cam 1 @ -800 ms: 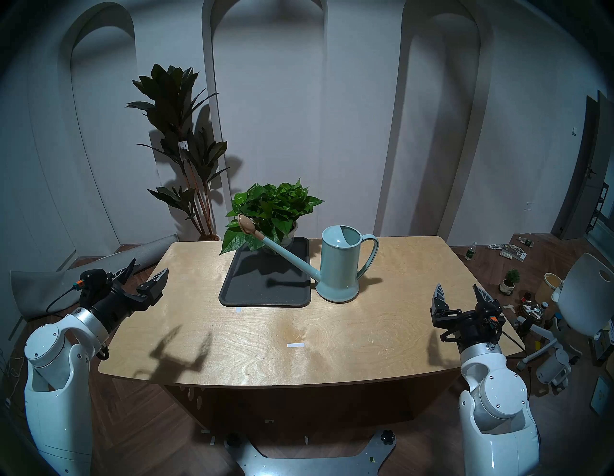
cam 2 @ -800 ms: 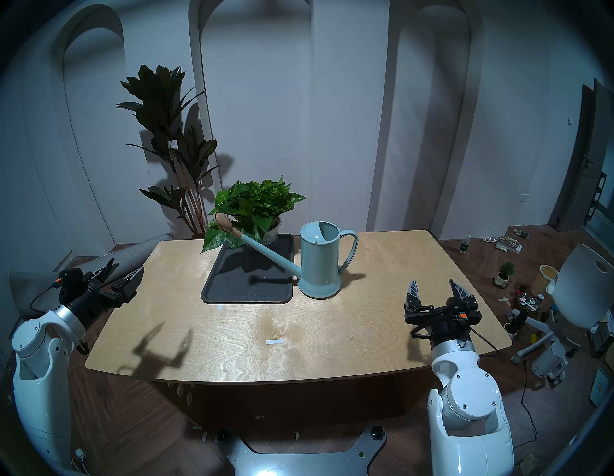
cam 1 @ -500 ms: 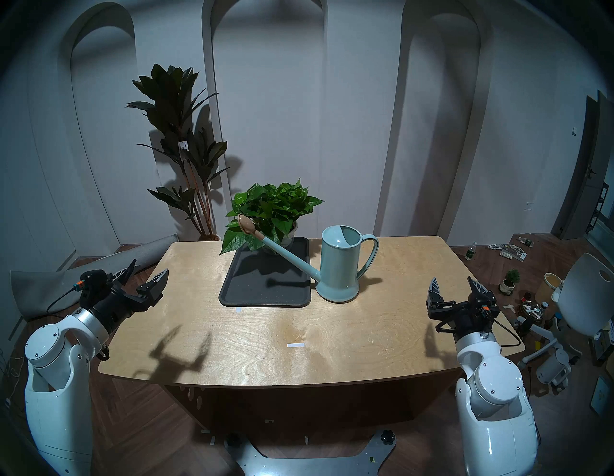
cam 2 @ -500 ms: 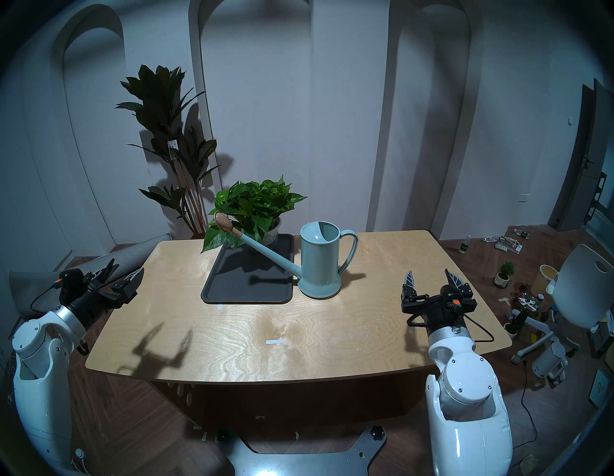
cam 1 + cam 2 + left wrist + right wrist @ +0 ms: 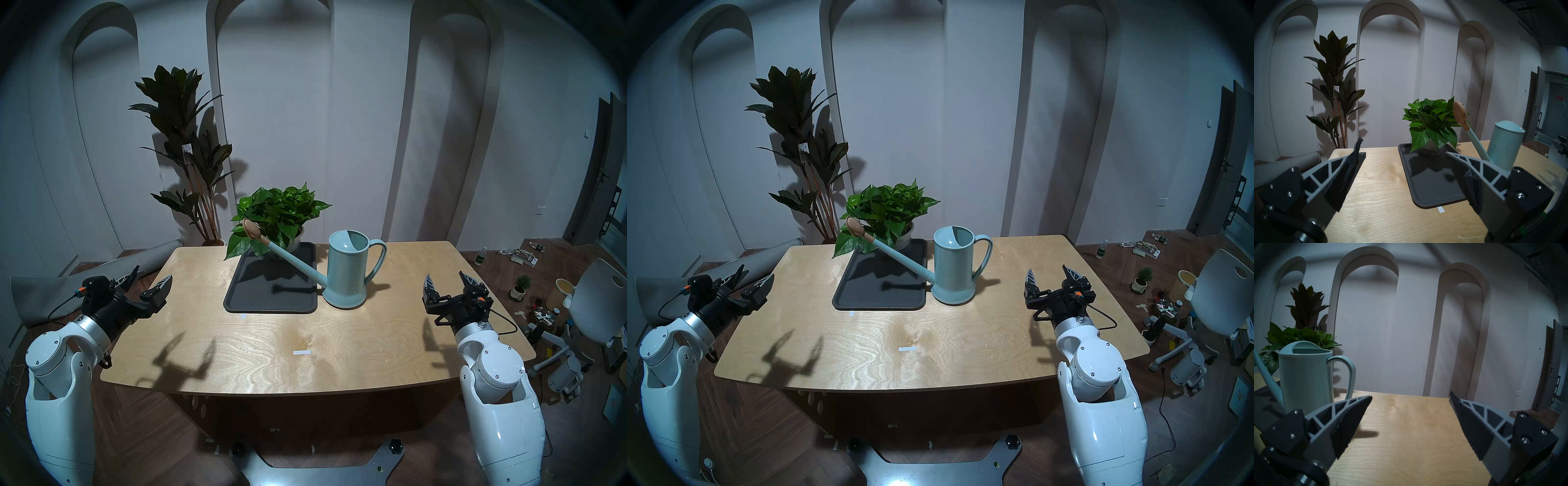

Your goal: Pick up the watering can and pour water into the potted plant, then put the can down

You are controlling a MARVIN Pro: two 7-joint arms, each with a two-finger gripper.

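Two grippers hang over the wooden table (image 5: 258, 356), both spread wide and holding nothing. The right gripper (image 5: 448, 281) is above the table's right part, nearer the robot than the watering can (image 5: 347, 268) and to the can's right, well apart from it; its fingertips point toward the far wall. In the right wrist view the can (image 5: 1305, 377) stands ahead and to the left of the spread fingers (image 5: 1349, 422), its loop handle (image 5: 1349, 375) turned toward that gripper's side. The left gripper (image 5: 151, 276) hovers by the table's left edge, far to the can's left, with the dark tray (image 5: 271, 298) between them.

The can stands upright on the tabletop, its flared base just beside the tray's right edge. Its long spout (image 5: 295, 259) slants up and away to the left across the tray, and the tan rose (image 5: 251, 229) at its tip sits against the leaves of the potted plant (image 5: 281, 213). That plant stands at the tray's far end, beyond and left of the can.
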